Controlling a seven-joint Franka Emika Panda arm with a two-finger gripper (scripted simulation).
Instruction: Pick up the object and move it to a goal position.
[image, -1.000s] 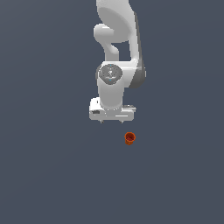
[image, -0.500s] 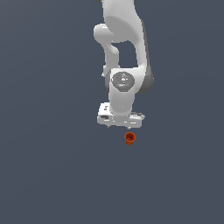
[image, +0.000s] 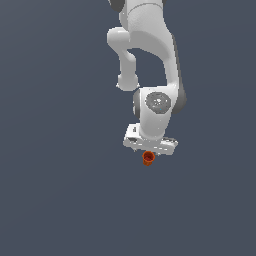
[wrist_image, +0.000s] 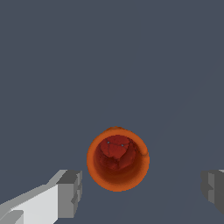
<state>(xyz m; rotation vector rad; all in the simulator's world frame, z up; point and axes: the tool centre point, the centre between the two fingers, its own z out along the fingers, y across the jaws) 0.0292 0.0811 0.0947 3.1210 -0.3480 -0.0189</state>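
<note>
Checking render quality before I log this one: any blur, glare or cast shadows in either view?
Exterior view: sharp, flat lighting, no cast shadow under the cup or pincer. Wrist view: sharp, no glare; the cup's hollow is merely darker.

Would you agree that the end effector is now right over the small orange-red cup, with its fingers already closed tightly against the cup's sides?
Not quite. The end effector is over the orange-red cup, but the fingers are not closed on it. The wrist view shows them spread wide, with a clear gap between each one and the cup's sides.
</note>
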